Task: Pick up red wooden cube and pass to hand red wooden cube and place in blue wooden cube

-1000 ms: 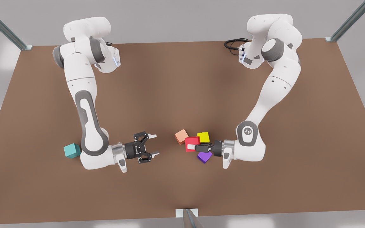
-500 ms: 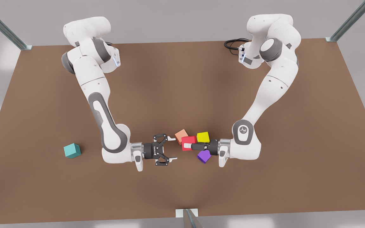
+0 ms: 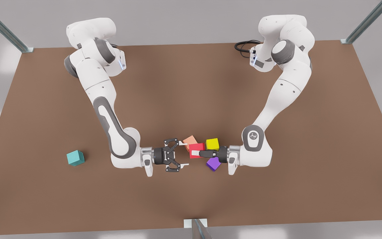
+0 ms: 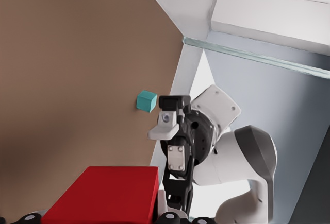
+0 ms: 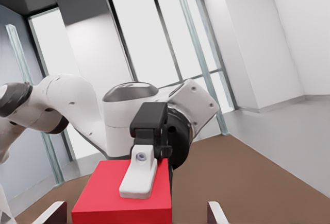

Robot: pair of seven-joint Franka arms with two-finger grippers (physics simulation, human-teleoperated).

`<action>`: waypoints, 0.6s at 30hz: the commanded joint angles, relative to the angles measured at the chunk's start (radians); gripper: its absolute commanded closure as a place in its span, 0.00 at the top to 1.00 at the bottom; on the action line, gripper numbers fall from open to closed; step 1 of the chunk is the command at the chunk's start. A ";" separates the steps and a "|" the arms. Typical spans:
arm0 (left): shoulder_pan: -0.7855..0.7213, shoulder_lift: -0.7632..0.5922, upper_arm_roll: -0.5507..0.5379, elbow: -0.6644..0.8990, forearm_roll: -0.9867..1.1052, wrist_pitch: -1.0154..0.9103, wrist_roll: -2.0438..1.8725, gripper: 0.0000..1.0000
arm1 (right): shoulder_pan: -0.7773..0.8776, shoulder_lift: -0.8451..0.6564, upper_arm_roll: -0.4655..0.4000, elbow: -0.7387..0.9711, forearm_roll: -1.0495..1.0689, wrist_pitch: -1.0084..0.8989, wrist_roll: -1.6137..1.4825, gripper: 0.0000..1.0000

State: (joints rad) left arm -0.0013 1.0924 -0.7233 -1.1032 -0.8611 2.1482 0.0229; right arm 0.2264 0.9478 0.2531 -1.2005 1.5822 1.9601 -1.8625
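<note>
The red wooden cube [image 3: 197, 147] hangs well above the table, and my left gripper [image 3: 196, 152], on the arm at the front view's right, is shut on it. In the left wrist view the red cube [image 4: 105, 195] lies close in. My right gripper [image 3: 183, 154], the hand, is open and faces the cube from the front view's left, its white fingertips almost level with the cube's near face. In the right wrist view the red cube [image 5: 108, 198] sits between my open fingertips, with a white finger [image 5: 139, 175] of the left gripper on it. The blue wooden cube [image 3: 75, 157] [image 4: 146, 101] stands alone far to the front view's left.
A salmon-orange cube [image 3: 189, 140], a yellow cube [image 3: 212, 143] and a purple cube [image 3: 213, 164] lie on the brown table [image 3: 191, 99] below the held cube. A black cable [image 3: 244, 44] lies by the base of the arm on the front view's right.
My right arm has swung toward the front view's right, bringing its open gripper up to the red cube. The left gripper has carried the cube slightly toward it.
</note>
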 commanded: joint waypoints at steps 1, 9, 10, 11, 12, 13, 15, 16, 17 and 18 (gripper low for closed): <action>0.000 -0.002 -0.001 0.000 -0.018 -0.001 0.071 0.51 | -0.004 -0.001 0.009 -0.007 0.002 -0.001 -0.127 1.00; -0.014 0.001 0.001 0.000 -0.018 0.002 0.071 0.51 | -0.019 -0.006 0.034 -0.030 0.004 -0.010 -0.155 1.00; -0.014 0.001 0.001 0.000 -0.018 0.002 0.071 0.51 | -0.019 -0.004 0.040 -0.031 0.004 -0.010 -0.155 1.00; -0.014 0.001 0.001 0.000 -0.018 0.002 0.071 0.51 | -0.019 -0.003 0.043 -0.031 0.004 -0.009 -0.159 1.00; -0.014 0.003 0.001 0.000 -0.018 0.002 0.071 0.51 | -0.018 -0.003 0.045 -0.031 0.004 -0.007 -0.159 1.00; -0.016 0.003 0.001 0.000 -0.018 0.019 0.071 0.51 | -0.016 -0.003 0.046 -0.031 0.004 -0.006 -0.159 1.00; -0.019 0.004 0.001 0.000 -0.018 0.019 0.071 0.51 | -0.015 0.000 0.046 -0.031 0.010 -0.004 -0.159 1.00; -0.020 0.004 0.001 0.000 -0.018 0.021 0.071 0.51 | -0.012 0.000 0.046 -0.031 0.010 -0.003 -0.159 1.00; -0.020 0.004 0.001 0.000 -0.018 0.021 0.071 0.51 | -0.009 0.000 0.046 -0.031 0.010 -0.001 -0.159 1.00; -0.020 0.004 0.001 0.000 -0.018 0.021 0.071 0.51 | -0.009 0.002 0.046 -0.031 0.010 -0.001 -0.159 1.00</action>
State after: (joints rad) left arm -0.0212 1.0985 -0.7218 -1.1032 -0.8607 2.1678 0.0351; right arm 0.2173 0.9503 0.2986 -1.2322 1.5912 1.9571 -1.9603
